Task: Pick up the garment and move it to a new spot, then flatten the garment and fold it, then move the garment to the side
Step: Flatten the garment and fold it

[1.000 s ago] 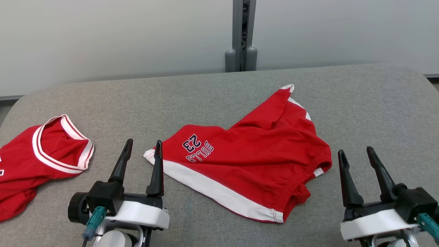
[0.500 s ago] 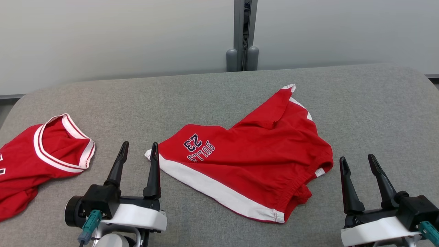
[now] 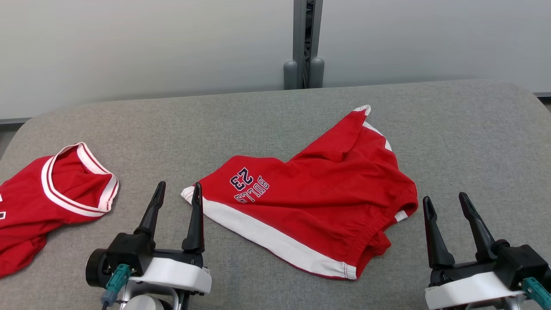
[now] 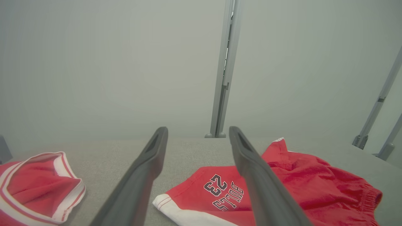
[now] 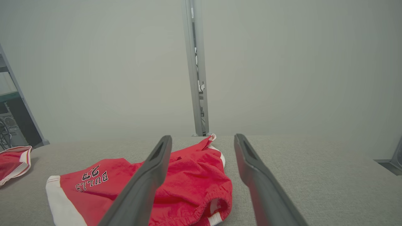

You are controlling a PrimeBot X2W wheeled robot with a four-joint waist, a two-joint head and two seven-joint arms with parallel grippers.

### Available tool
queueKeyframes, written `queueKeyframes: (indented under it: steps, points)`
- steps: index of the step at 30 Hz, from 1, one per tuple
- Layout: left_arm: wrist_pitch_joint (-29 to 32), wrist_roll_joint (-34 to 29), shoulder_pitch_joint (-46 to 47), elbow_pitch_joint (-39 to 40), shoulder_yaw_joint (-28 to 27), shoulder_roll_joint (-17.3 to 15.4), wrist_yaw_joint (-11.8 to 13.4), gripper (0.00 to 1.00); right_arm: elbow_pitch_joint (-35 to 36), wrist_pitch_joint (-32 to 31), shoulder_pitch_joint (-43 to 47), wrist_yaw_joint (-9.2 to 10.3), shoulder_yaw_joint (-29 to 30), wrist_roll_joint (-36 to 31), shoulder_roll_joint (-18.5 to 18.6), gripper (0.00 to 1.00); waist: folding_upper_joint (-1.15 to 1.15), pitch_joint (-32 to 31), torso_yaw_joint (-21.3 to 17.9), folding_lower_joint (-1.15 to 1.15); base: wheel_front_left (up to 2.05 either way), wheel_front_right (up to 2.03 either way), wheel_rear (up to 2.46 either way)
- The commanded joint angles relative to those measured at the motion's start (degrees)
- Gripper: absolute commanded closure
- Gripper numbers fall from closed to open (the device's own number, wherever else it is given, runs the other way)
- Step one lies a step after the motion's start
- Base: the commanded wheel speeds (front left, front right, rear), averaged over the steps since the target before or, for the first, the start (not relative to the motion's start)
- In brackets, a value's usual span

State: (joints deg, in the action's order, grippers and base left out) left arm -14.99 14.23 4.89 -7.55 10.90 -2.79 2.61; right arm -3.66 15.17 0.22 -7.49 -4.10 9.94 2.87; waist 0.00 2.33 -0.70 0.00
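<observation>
The garment [image 3: 318, 202] is a pair of red shorts with white trim and "BULLS 23" lettering, lying rumpled and spread on the middle of the grey table [image 3: 258, 120]. My left gripper [image 3: 179, 185] stands open at the shorts' near left corner, its right finger just in front of the white hem. My right gripper [image 3: 444, 197] stands open just right of the waistband, apart from the cloth. The left wrist view has the shorts [image 4: 298, 185] behind my open left gripper [image 4: 198, 129]. The right wrist view has them [image 5: 188, 175] partly behind my open right gripper [image 5: 203, 136].
A second red garment, a jersey [image 3: 51, 193] with white-striped trim, lies crumpled at the table's left edge, also in the left wrist view [image 4: 34, 185]. A grey post [image 3: 303, 43] stands behind the table against a pale wall. Bare grey table surface lies right of and beyond the shorts.
Both grippers have drawn back slightly toward the table's near edge, still open. The shorts and the jersey lie as before.
</observation>
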Motion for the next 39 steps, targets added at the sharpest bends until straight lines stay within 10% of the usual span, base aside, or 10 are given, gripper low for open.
queueKeyframes:
  steps: [1,13,28,39]
  points:
    - [-0.19,0.48,-0.29,-0.57,0.17,-0.19,-0.48,0.00,0.09,0.08,-0.16,-0.02,-0.01,-0.47,0.10,0.00,0.00,0.01,-0.06,0.00,0.00,0.00,0.00]
    - [-0.19,0.07,1.29,-2.55,0.02,-0.19,-1.19,0.00,-0.37,0.08,-0.64,-0.02,-0.99,-0.73,0.09,0.00,0.00,1.59,-0.27,0.00,0.00,0.00,0.00]
    - [-0.07,-3.65,12.01,-21.69,-0.39,-2.96,-8.34,0.00,-3.05,0.07,-1.92,-0.02,-6.96,0.77,1.01,0.00,0.00,6.46,-2.50,0.00,0.00,0.00,0.00]
    - [16.41,2.79,29.39,-40.07,4.66,-8.08,-10.13,0.00,-2.83,0.07,-3.85,-0.02,-8.72,1.23,0.55,0.00,0.00,9.51,-3.88,0.00,0.00,0.00,0.00]
